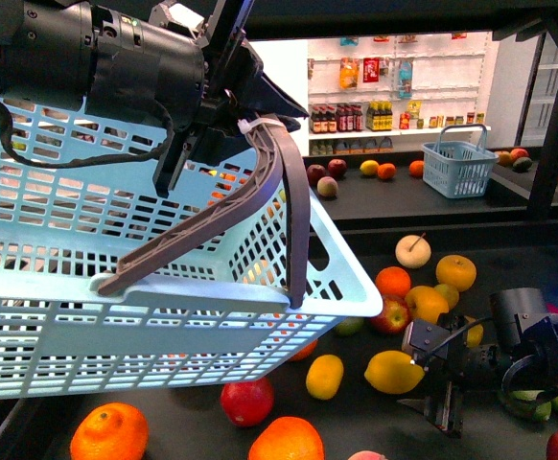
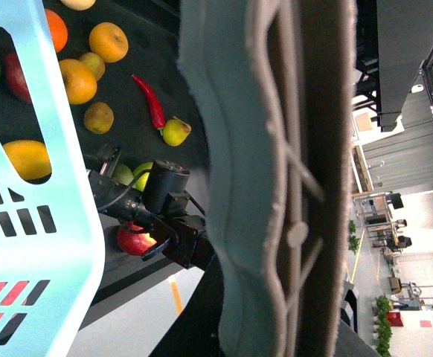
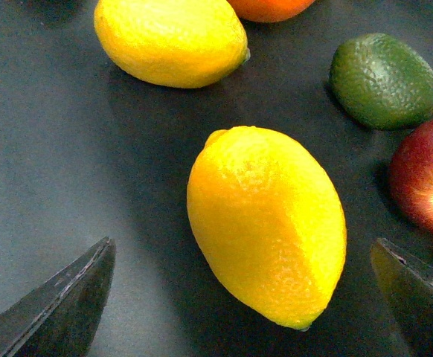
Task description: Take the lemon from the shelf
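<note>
Lemon (image 1: 394, 372) (image 3: 268, 223), lying on its side on the black tray of the shelf (image 1: 375, 417), at about 4 o'clock in the front view. The right gripper (image 1: 421, 376) (image 3: 240, 249) sits low over the tray at 3 o'clock of the lemon, arm reaching in from the right, jaws spread wide with one dark fingertip (image 3: 60, 297) on either side of the fruit and neither touching it. A second lemon (image 1: 324, 376) lies at 9 o'clock of it, a red apple (image 1: 391, 316) at 12 o'clock. The left gripper (image 1: 245, 125), raised at 11 o'clock, is clamped on the grey handle (image 1: 279, 182) (image 2: 276, 186) of a pale blue basket (image 1: 164, 316) hanging tilted above the tray
</note>
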You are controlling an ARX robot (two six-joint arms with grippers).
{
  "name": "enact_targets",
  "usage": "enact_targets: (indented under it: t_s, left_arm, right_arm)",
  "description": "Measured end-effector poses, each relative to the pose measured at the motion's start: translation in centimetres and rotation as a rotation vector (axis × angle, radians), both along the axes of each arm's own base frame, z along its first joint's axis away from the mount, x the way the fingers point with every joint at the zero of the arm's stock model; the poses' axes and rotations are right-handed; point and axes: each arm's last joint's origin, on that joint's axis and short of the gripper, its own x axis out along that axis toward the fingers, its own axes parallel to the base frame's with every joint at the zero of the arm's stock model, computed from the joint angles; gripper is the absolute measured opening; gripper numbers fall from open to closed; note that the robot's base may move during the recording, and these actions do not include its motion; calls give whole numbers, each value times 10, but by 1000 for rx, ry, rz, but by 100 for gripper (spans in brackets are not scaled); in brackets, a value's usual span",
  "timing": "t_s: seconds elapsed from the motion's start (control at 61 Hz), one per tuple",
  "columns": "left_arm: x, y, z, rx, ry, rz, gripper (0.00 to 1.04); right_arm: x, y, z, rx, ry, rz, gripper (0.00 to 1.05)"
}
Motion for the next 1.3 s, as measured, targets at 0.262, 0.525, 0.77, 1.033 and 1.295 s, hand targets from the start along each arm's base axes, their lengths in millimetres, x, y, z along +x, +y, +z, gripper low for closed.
enact_targets:
  t_s: [0.262,0.525,0.77,1.033,1.295]
  left_arm:
    - [0,0,0,0,0,0,9]
    - [0,0,0,0,0,0,9]
    - [0,0,0,0,0,0,9]
    - [0,0,0,0,0,0,9]
    - [0,0,0,0,0,0,9]
  right_arm:
    - [15,0,-14,15,27,-8,102]
    - [21,2,-17,44,55,-21,84]
    - [20,2,-15,57,76,-31,58]
    - [2,-3,-1,98,32,-87,56]
    - [-32,-41,98,193,-231,-221,55]
